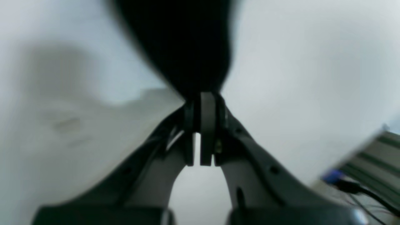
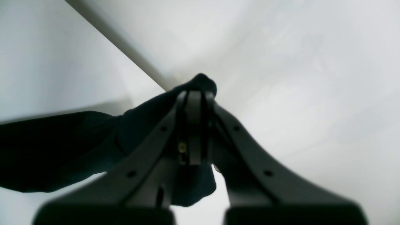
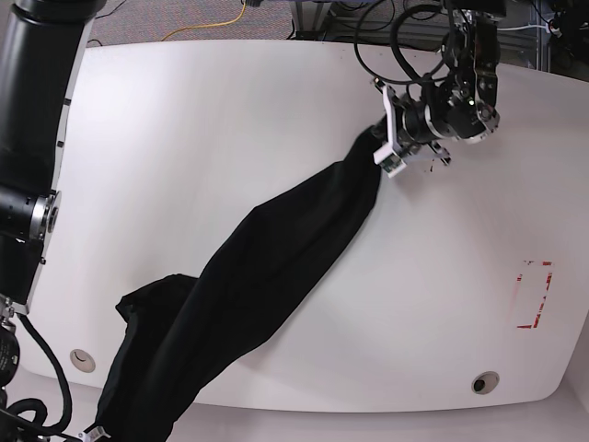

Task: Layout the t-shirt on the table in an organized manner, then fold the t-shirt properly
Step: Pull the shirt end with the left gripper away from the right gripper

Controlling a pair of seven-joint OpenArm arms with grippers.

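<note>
T-shirt (image 3: 267,267), black, stretched in a diagonal band across the table (image 3: 184,120) between my left end effector (image 1: 201,100) and right end effector (image 2: 195,95), each clamped on cloth: layout step in hand; next I judge spreading it flat.

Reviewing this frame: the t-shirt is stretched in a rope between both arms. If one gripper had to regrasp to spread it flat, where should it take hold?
Likely the loose flap bulging off the t-shirt near the lower end, approached from the open table side. It lies slack and apart from the taut band, which is bunched thick between the left gripper and right gripper.
</note>
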